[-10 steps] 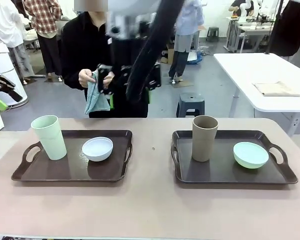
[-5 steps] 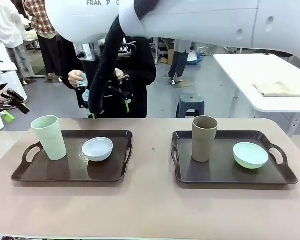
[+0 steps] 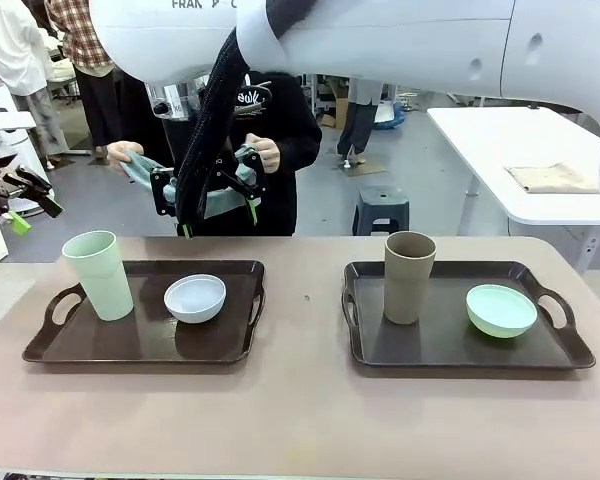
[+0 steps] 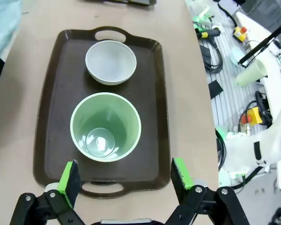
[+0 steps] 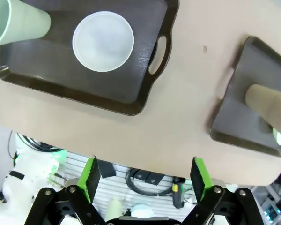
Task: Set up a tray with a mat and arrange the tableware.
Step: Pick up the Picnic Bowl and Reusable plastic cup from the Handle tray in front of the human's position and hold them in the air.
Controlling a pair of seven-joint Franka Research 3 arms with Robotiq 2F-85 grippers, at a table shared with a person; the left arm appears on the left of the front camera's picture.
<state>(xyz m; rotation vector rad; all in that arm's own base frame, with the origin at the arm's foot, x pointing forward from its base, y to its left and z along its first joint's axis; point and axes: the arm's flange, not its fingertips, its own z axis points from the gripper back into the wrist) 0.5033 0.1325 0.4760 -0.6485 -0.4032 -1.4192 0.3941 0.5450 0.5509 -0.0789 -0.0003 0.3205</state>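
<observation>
Right arm spans high across leftward; right gripper [image 3: 218,217] hangs empty, jaws wide. Same for left gripper [image 4: 126,176], facing down at pale green tumbler [image 4: 106,126].

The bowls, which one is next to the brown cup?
The mint green bowl, on the right tray with the tan-brown tumbler. The white bowl sits on the left tray beside the pale green tumbler.

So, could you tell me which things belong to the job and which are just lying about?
Job: left tray, right tray, pale green tumbler, white bowl, tan tumbler, mint green bowl, teal cloth.
Lying about: grey stool, folded beige cloth on the side table.
</observation>
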